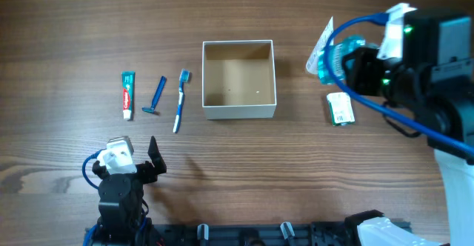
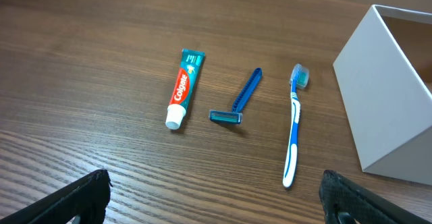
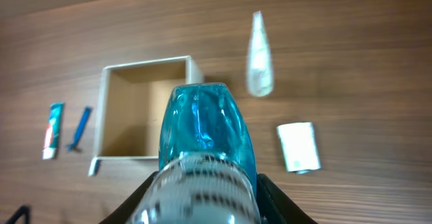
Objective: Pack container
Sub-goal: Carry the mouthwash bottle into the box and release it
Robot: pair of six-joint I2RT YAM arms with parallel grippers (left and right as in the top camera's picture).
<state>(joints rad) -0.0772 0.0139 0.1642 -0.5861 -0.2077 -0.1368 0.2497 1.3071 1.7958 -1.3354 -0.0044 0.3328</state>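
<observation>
The right gripper (image 3: 206, 200) is clamped on the blue bottle (image 3: 202, 126), right of the container (image 1: 239, 112). The left gripper (image 2: 212, 187) jaws stand apart.

the table (image 1: 67, 24) is brown wood with darker grain streaks. the container (image 1: 238, 112) has white walls and a plain tan inside. the toothpaste (image 2: 181, 89) is teal at the tail and red with white lettering in the middle, with a white cap. the razor (image 2: 244, 96) is blue, lighter at the head. the toothbrush (image 2: 293, 129) has a blue and white handle and teal-tinted bristles. the bottle (image 3: 202, 126) in my right gripper (image 3: 206, 200) is clear turquoise blue. the packet (image 3: 259, 55) is translucent white. the small pack (image 1: 341, 107) is white with some green at one end. my left gripper (image 2: 216, 200) has black fingers (image 2: 77, 197).
</observation>
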